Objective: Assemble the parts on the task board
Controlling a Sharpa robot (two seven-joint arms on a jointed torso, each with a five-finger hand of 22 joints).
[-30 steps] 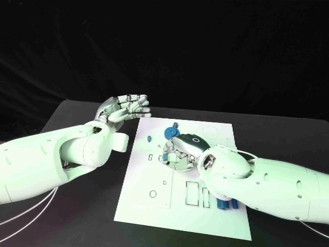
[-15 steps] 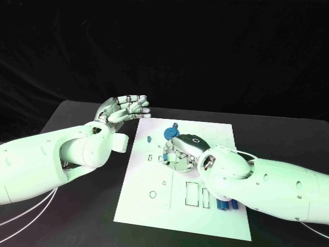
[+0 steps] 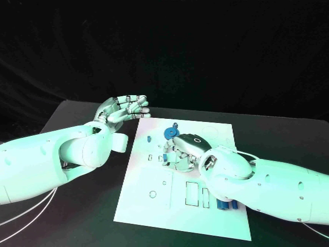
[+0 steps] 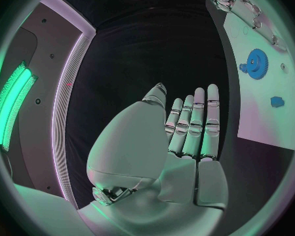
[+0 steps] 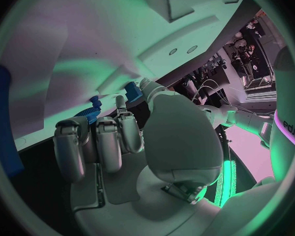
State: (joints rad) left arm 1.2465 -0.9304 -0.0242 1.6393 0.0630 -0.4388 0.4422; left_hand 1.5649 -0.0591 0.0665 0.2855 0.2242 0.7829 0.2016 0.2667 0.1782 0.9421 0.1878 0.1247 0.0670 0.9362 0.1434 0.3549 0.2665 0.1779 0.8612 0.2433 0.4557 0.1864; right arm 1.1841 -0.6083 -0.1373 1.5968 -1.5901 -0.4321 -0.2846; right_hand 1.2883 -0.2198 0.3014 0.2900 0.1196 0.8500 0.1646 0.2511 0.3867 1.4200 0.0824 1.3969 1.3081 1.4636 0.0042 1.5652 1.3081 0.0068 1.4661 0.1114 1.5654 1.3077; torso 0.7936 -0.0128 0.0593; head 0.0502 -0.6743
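The white task board (image 3: pixel 153 180) lies in the middle of the black table. A blue gear (image 3: pixel 169 133) and a small blue part (image 3: pixel 176 124) sit near its far edge; the left wrist view shows the gear (image 4: pixel 255 63) and that part (image 4: pixel 276 101) too. More blue parts (image 3: pixel 225 205) stand at the board's near right. My right hand (image 3: pixel 181 152) is above the board just short of the gear, fingers curled, a small blue piece (image 3: pixel 163 158) at its fingertips. Blue (image 5: pixel 131 92) shows between thumb and finger, but I cannot make out a grip. My left hand (image 3: pixel 124 108) hovers off the far left corner, flat and holding nothing.
Slots and holes (image 3: pixel 194 194) mark the board's near half. Bare black table (image 3: pixel 75 116) lies left of the board under my left arm, and more (image 3: pixel 283 139) to the right beyond my right arm.
My right hand has stayed at about the same height over the board. The left hand and the parts have stayed where they were.
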